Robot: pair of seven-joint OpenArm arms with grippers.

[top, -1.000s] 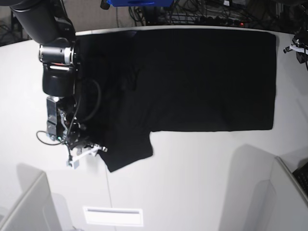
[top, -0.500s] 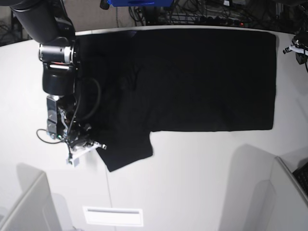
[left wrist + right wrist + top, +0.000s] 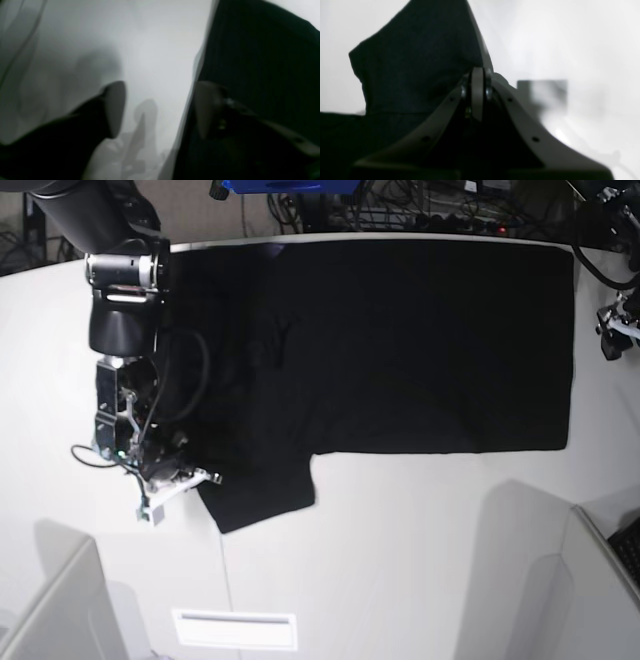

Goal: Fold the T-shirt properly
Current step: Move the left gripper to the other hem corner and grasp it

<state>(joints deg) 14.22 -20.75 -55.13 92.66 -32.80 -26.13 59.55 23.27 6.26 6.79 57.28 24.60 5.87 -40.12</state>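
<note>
The right gripper (image 3: 477, 100) is clamped, apparently on the sleeve edge of the T-shirt (image 3: 400, 340), ready to draw it inward for folding. The left gripper (image 3: 160, 110) stands apart, straddling the hem at the opposite end.

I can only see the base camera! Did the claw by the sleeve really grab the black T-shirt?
Observer: Yes. The right wrist view shows the right gripper pinched shut on the sleeve edge of the T-shirt.
Operator: What about the other claw by the far end?
Observer: The left wrist view shows the left gripper open, its fingers apart.
Operator: Is it holding the shirt?
Observer: No. One finger is over the white table, the other over the shirt's edge, nothing between them.
</note>
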